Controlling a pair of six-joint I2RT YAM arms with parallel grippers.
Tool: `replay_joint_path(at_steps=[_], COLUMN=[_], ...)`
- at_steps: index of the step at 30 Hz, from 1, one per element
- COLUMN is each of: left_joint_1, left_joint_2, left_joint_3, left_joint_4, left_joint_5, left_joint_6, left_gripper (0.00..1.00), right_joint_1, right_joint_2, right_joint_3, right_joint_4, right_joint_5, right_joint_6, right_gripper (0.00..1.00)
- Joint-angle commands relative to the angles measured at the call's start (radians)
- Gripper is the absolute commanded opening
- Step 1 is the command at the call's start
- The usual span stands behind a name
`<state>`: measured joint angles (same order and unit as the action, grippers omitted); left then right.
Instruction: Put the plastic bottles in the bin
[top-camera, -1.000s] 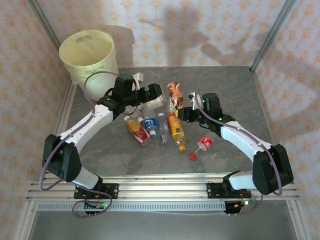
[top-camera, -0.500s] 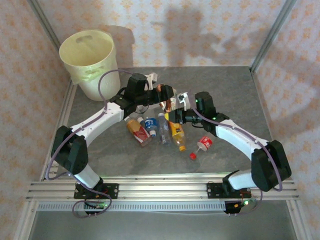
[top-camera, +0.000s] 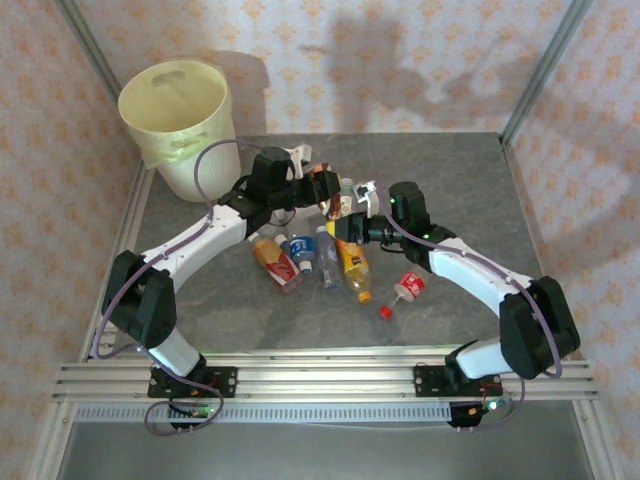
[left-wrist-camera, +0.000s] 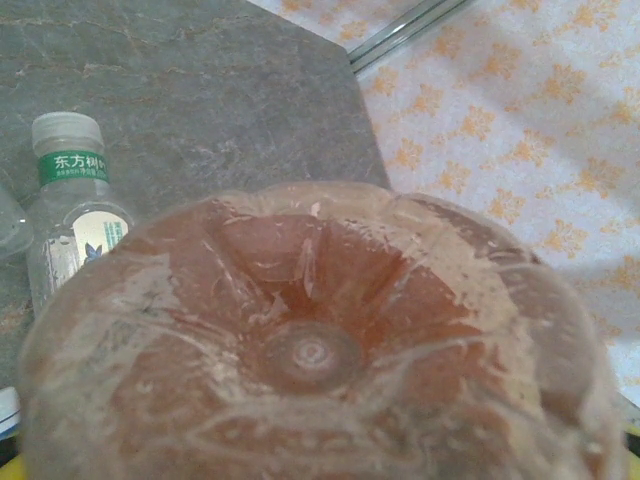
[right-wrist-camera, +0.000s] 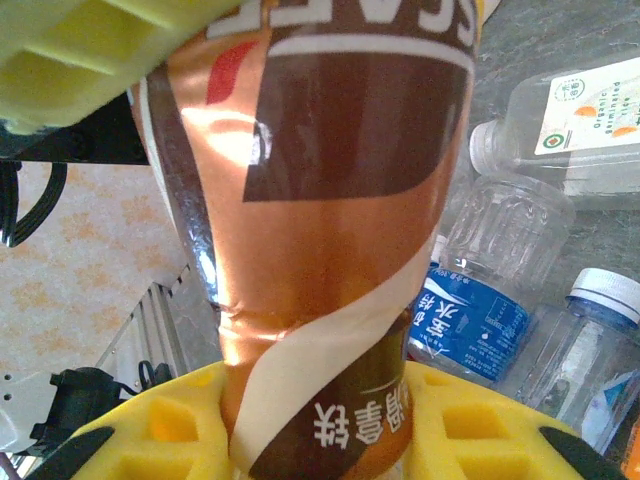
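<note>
A brown-and-orange-labelled plastic bottle (top-camera: 334, 200) hangs over the table's middle, held by my right arm. My right gripper (right-wrist-camera: 320, 440) is shut on it, its yellow pads (right-wrist-camera: 160, 430) pressing the lower label on both sides. My left gripper (top-camera: 322, 187) is closing on the bottle's other end: one of its yellow fingers (right-wrist-camera: 90, 50) lies against the bottle (right-wrist-camera: 330, 230), and the bottle's base (left-wrist-camera: 312, 350) sits right at the left wrist camera. The bin (top-camera: 180, 120), a pale yellow bucket, stands at the table's far left corner.
Several more bottles lie below the grippers: a red-labelled one (top-camera: 277, 260), a blue-labelled one (top-camera: 302, 250), an orange one (top-camera: 352, 258) and a small red one (top-camera: 408, 287) with its red cap (top-camera: 384, 312) on. A green-labelled bottle (left-wrist-camera: 70, 215) lies nearby.
My left gripper swung right to the bottle held up by my right gripper and is closing on its free end. The right arm shifted slightly left with the bottle.
</note>
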<state>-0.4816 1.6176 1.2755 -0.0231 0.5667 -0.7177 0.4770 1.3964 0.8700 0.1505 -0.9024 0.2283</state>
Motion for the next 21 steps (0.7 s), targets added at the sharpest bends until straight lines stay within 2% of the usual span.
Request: replay_joint_path(at_steps=[1, 4, 7, 9, 11, 12, 15, 21], left_joint_1=[-0.009, -0.008, -0.009, -0.006, -0.006, -0.006, -0.002, 0.006], left_joint_2=[-0.032, -0.032, -0.033, -0.033, -0.034, -0.037, -0.053, -0.089], left_joint_3=[-0.010, -0.010, -0.011, -0.008, -0.005, -0.004, -0.002, 0.015], left_joint_4=[0.040, 0.037, 0.029, 0.023, 0.009, 0.000, -0.036, -0.158], left_joint_5=[0.005, -0.013, -0.035, -0.039, -0.050, -0.059, -0.109, -0.256], left_joint_6=[0.010, 0.005, 0.000, -0.002, -0.002, 0.000, 0.010, 0.039], left_gripper=[0.51, 0.49, 0.49, 0.49, 0.49, 0.49, 0.49, 0.49], right_joint_1=[0.005, 0.005, 0.005, 0.005, 0.005, 0.005, 0.005, 0.005], right_joint_2=[0.000, -0.002, 0.000, -0.003, -0.014, -0.023, -0.053, -0.113], right_joint_3=[0.044, 0.053, 0.066, 0.073, 0.076, 0.079, 0.084, 0.096], right_joint_4=[0.039, 0.011, -0.025, -0.054, -0.077, -0.094, -0.134, -0.208], right_joint_5=[-0.007, 0.012, 0.025, 0.051, 0.088, 0.119, 0.204, 0.448], right_joint_6=[0.013, 0.001, -0.010, -0.017, -0.028, -0.039, -0.067, -0.078], right_gripper=[0.30, 0.43, 0.67, 0.77, 0.95, 0.99, 0.99, 0.99])
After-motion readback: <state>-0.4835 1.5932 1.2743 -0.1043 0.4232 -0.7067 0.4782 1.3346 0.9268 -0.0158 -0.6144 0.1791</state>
